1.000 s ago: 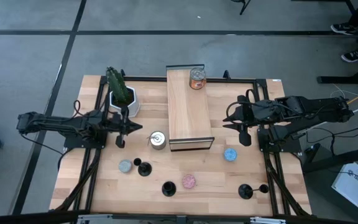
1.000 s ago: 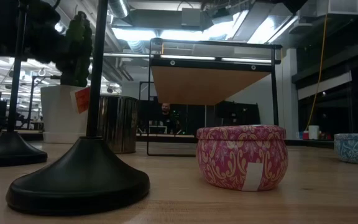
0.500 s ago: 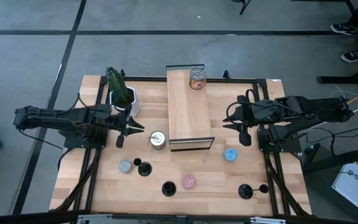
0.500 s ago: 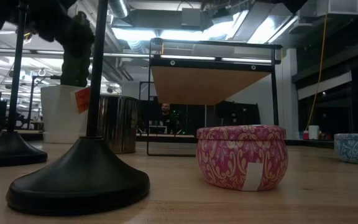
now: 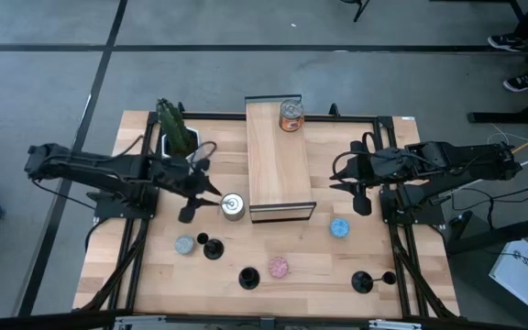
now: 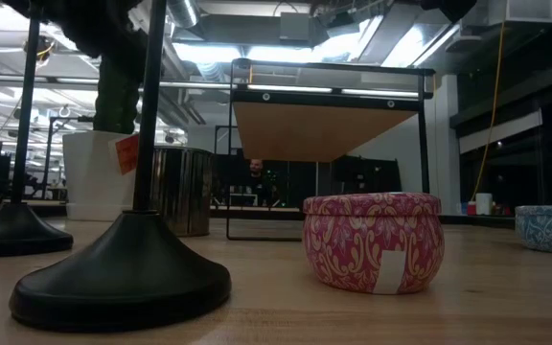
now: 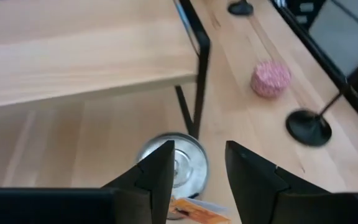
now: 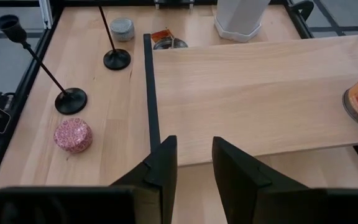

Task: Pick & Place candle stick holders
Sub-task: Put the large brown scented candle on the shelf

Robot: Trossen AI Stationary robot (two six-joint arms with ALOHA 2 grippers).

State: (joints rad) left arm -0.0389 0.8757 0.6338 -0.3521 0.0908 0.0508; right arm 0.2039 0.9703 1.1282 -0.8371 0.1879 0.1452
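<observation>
Since a second ago the left gripper (image 5: 200, 192) has swung open-jawed over the silver tin (image 5: 233, 206) (right gripper (image 5: 359, 188) idle, open), all three candle stick holders (image 5: 213, 247) unpicked beyond it.

Robotics lab: 2 arms, framed wooden table (image 5: 154, 275).

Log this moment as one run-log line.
left hand: open, above silver tin | right hand: open, idle beside shelf | candle stick holders: untouched on table

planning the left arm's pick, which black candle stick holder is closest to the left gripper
The candle stick holder beside the grey tin, just in front of the left gripper; the other two stand farther right.
</observation>
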